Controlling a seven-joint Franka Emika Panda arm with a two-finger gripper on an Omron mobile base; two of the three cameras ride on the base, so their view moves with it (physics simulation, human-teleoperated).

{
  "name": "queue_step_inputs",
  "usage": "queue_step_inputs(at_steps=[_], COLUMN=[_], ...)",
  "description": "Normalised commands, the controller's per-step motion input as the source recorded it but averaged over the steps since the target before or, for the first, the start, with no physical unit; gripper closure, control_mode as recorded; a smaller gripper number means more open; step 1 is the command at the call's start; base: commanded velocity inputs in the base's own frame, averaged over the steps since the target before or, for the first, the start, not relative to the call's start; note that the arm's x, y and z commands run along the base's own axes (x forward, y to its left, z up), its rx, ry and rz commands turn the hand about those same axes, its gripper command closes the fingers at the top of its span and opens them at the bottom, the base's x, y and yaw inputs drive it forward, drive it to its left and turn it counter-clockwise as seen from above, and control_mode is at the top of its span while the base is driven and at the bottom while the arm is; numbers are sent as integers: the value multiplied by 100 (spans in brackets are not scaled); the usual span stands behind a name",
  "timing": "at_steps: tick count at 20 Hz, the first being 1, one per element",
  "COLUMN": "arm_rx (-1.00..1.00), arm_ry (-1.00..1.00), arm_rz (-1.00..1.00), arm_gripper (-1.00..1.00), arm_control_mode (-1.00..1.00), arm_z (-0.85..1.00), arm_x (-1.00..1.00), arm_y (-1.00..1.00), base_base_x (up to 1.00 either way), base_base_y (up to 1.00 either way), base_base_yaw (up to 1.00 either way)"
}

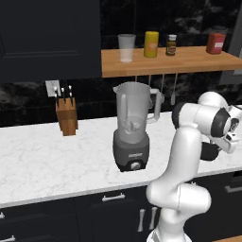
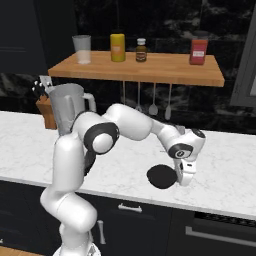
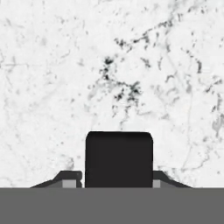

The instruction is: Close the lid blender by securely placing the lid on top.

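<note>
The blender (image 1: 132, 127) stands on the white marble counter (image 1: 42, 160), a translucent grey jar with an open mouth on a dark base with a knob; its jar (image 2: 67, 107) also shows behind my arm in the right base view. The lid (image 2: 160, 176), a flat black disc, sits low over the counter well to the right of the blender. My gripper (image 2: 181, 177) is shut on the lid's right edge. In the hand view the lid (image 3: 119, 157) is a black block between my fingertips (image 3: 70, 178). Whether the lid touches the counter I cannot tell.
A wooden knife block (image 1: 66, 116) stands left of the blender. A wooden shelf (image 1: 189, 61) above carries a clear glass cup (image 1: 126, 47), a yellow bottle (image 1: 151, 44), a small jar (image 1: 171, 45) and a red box (image 1: 216, 43). Utensils (image 2: 153, 102) hang beneath it.
</note>
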Motion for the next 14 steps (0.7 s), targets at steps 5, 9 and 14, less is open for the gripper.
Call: queue_step_inputs(at_steps=[5,9,14], arm_rx=[1,8,10], arm_ry=[-1,0,-2], arm_rz=[-13,-10,-18], arm_gripper=[100,100,100], arm_control_mode=[-100,-100,-100], arm_z=[98,100,100], arm_x=[-49,-64,-60], arm_y=[34,44,72], base_base_x=[0,0,0], base_base_y=[0,0,0], base_base_yaw=[0,0,0])
